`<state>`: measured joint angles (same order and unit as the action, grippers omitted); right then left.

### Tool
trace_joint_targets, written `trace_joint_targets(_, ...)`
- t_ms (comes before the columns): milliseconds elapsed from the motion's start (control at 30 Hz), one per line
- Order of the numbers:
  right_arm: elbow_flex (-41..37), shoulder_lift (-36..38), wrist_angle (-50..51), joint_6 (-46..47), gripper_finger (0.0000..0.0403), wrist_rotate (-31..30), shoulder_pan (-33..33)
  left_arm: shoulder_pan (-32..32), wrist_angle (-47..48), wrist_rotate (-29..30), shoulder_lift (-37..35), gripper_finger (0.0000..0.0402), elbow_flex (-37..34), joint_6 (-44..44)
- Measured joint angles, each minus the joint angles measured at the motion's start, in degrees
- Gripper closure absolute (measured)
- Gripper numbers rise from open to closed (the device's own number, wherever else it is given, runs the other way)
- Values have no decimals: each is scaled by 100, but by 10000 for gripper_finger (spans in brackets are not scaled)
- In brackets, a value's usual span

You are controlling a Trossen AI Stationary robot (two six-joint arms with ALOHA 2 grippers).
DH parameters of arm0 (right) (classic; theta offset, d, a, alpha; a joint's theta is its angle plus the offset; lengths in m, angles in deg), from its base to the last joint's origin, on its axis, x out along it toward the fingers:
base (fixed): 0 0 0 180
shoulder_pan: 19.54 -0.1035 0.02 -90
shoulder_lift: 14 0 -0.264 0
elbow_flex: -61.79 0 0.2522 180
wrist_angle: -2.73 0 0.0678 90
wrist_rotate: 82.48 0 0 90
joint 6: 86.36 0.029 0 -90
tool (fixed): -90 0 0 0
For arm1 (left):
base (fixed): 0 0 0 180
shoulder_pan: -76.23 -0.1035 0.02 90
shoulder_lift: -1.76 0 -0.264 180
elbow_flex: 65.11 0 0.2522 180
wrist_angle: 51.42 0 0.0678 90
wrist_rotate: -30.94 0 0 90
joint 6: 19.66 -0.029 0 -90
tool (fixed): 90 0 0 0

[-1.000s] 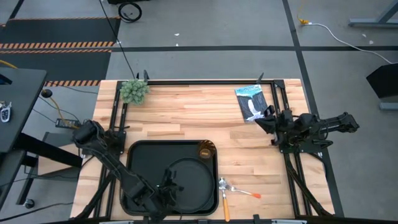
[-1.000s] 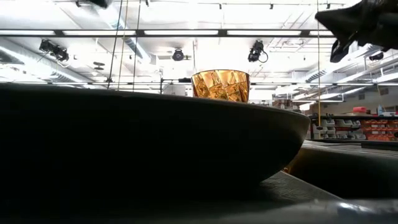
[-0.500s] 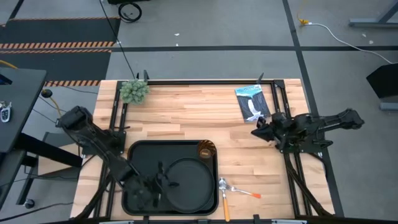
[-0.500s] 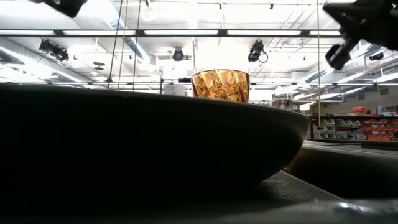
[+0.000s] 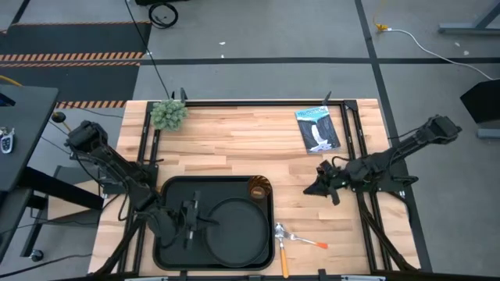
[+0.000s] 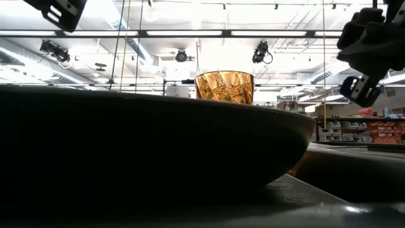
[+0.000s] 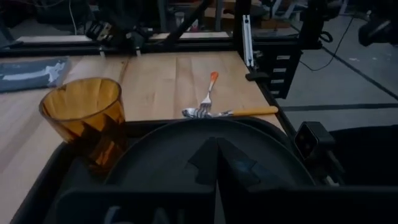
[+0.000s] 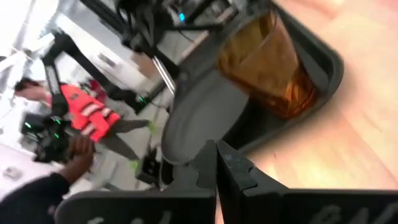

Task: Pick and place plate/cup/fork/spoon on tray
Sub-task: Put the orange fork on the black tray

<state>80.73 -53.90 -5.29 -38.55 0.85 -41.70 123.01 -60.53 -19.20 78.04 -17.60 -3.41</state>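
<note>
Lying crossed beside the tray [image 5: 168,187], fork [image 5: 301,237] and spoon [image 5: 282,251] — both hands closed, empty.

Bare wood open between black rectangular rimmed tray [image 5: 169,189] and blue-white packet [image 5: 317,129]; orange-handled spoon [image 5: 303,238] and crossed slim fork [image 5: 281,251] block tray's right side.

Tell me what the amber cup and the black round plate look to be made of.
Small amber faceted cup: translucent, glossy, light passes through it; glass or clear plastic, hard to say which. Round black plate: matte and opaque with a low rim; probably plastic or melamine.
</note>
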Motion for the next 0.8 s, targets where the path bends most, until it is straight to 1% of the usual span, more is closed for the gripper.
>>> trace_joint_targets(167, 802, -894, 660, -18, 400, -323, -492, 0, 31, -2, -32, 393, -47, 227)
trace_joint_targets(367, 2005, -1997, 2068, 20, 400, -752, -1015, 0, 77, -1, -32, 393, -47, 465)
trace_joint_targets(467, 2565, -2552, 2572, 98, 400, -845, -1198, -2, 150, 0, -32, 393, -47, 567)
trace_joint_targets(800, 4129, -4126, 3921, 451, 400, -848, -1656, -4, 221, 127, -32, 392, -47, 642)
